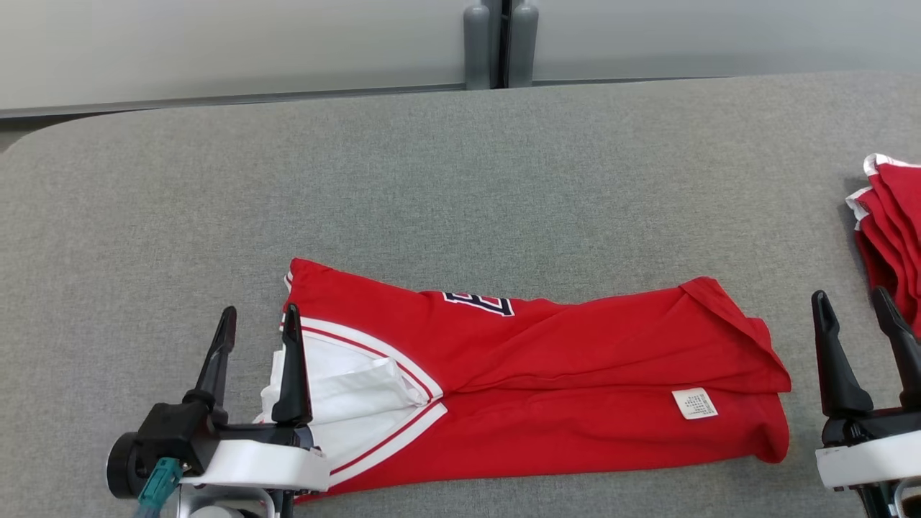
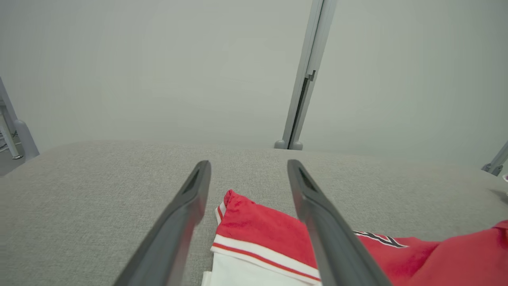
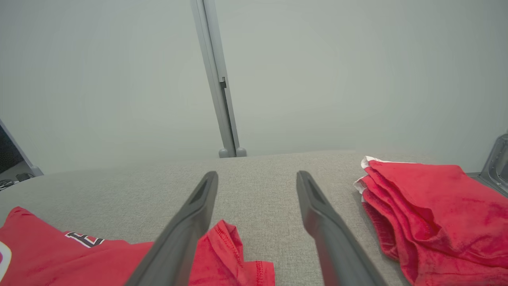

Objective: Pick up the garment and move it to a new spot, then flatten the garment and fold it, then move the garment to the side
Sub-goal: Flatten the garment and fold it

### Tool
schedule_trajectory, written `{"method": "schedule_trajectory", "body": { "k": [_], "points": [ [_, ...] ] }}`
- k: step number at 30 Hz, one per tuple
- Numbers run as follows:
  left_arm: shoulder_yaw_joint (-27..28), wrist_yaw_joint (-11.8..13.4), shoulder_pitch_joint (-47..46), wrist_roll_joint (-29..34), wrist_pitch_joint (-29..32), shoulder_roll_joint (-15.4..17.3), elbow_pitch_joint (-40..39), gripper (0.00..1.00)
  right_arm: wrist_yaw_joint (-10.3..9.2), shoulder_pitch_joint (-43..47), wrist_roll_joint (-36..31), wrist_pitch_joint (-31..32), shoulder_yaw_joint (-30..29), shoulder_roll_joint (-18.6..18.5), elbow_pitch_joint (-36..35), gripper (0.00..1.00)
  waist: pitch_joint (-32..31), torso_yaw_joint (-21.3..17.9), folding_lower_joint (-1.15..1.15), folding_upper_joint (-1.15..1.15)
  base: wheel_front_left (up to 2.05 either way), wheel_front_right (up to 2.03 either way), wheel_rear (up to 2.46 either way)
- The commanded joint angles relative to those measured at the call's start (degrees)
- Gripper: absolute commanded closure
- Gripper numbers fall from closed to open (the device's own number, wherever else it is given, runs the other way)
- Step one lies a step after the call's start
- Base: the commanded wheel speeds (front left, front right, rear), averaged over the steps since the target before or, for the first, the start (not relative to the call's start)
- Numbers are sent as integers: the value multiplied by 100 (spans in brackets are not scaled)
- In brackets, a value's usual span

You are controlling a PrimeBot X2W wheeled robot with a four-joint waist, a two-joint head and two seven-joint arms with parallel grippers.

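Note:
A red jersey (image 1: 561,374) with white trim and a white inside lies folded lengthwise on the grey table, near its front edge; a white care label (image 1: 695,403) shows on top. My left gripper (image 1: 259,327) stands open at the jersey's left end, its right finger over the white part. In the left wrist view the jersey's (image 2: 262,230) corner lies between the fingers of that gripper (image 2: 248,169), below them. My right gripper (image 1: 856,306) is open just right of the jersey's hem. The right wrist view shows that hem (image 3: 226,254) under the left finger of the gripper (image 3: 258,178).
A stack of folded red garments (image 1: 892,230) sits at the table's right edge, close behind my right gripper, also in the right wrist view (image 3: 432,206). The grey fabric table (image 1: 460,180) stretches wide behind the jersey. A grey post (image 1: 500,43) stands beyond the far edge.

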Motion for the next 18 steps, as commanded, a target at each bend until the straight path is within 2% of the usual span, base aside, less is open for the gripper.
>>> {"method": "schedule_trajectory", "body": {
  "k": [1,4,18],
  "points": [
    [17,-18,-91,31,-25,56,-9,0,0,41,-26,8,-30,3,-34,0,-60,1,0,0,0,0,0],
    [-87,-91,-99,183,-26,60,35,0,0,201,-248,149,-76,91,-109,0,-195,34,0,0,0,0,0],
    [-178,-42,106,267,23,212,523,0,0,576,-530,432,-38,313,-446,0,-435,-53,0,0,0,0,0]
  ]
}}
